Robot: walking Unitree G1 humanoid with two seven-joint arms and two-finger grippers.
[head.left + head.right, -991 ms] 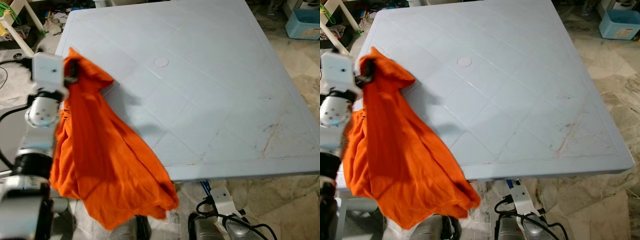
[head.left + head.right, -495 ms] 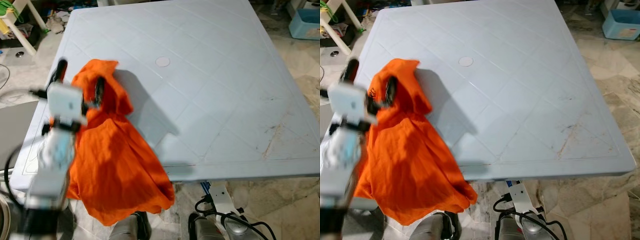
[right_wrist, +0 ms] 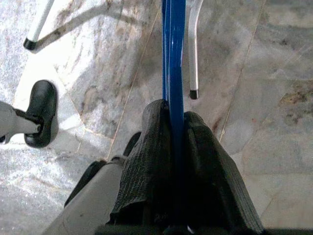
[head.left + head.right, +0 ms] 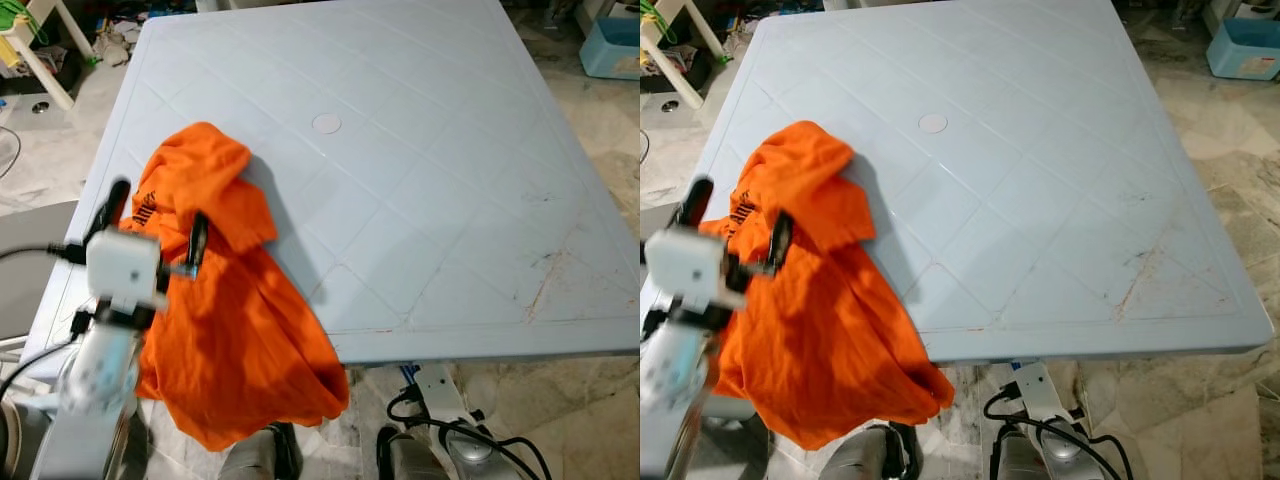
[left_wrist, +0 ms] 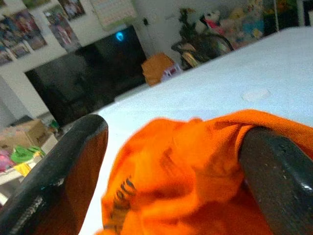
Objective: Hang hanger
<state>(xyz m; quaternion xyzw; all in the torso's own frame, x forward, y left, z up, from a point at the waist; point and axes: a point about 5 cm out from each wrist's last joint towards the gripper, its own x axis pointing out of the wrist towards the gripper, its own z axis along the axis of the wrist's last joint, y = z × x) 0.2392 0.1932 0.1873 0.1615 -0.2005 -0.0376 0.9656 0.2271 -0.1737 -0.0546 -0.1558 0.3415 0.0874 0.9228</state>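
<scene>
An orange shirt (image 4: 215, 300) lies on the near left corner of the pale blue table (image 4: 420, 200), with its lower half hanging over the front edge. My left gripper (image 4: 158, 215) hovers open just above the shirt's left side. In the left wrist view its black fingers (image 5: 58, 166) stand wide apart with the orange cloth (image 5: 186, 166) between and beyond them, not pinched. My right gripper (image 3: 173, 110) hangs low over the marble floor, shut on a thin blue hanger bar (image 3: 173, 49).
A blue bin (image 4: 610, 45) stands on the floor at the far right. Clutter and a white frame (image 4: 30, 50) sit beyond the table's far left corner. White chair legs (image 3: 193, 49) stand on the floor by the hanger. Cables (image 4: 440, 440) lie below the table's front edge.
The left gripper, which held the shirt up a second ago, has opened and let it go. The shirt's top now rests on the table. The gripper has drawn back toward me.
</scene>
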